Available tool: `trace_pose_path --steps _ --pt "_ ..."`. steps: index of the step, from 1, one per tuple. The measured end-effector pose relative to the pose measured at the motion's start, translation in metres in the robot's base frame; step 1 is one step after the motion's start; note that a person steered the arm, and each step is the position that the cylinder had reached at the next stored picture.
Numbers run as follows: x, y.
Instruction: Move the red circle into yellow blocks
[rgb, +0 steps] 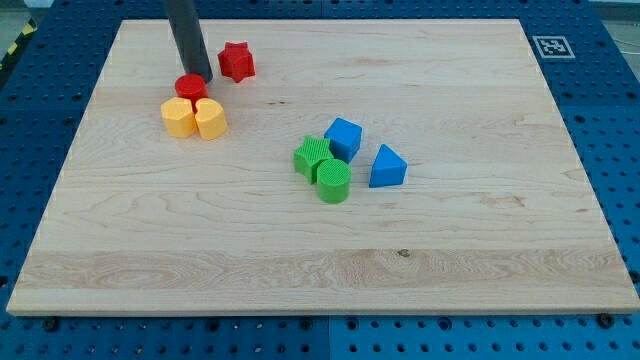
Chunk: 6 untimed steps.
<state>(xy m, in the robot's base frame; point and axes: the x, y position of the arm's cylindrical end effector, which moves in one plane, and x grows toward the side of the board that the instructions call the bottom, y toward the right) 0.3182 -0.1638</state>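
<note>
The red circle (189, 88) lies in the upper left part of the wooden board (320, 250), touching the top of two yellow blocks. The left yellow block (178, 117) and the right yellow block (210, 118) stand side by side just below it. My tip (200, 76) is at the red circle's upper right edge, touching or nearly touching it. The dark rod rises from there to the view's top.
A red star (236, 62) lies right of the rod. Near the middle are two green blocks (313, 156) (333, 181), a blue cube (343, 137) and a blue triangle (387, 167). A marker tag (552, 46) sits at the board's top right corner.
</note>
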Motion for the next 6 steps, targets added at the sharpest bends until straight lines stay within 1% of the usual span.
trace_pose_path --steps 2,3,4,5,6 --pt "0.003 0.0" --pt "-0.011 0.0" --pt "-0.033 0.0" --pt "-0.042 0.0" --pt "-0.073 0.004"
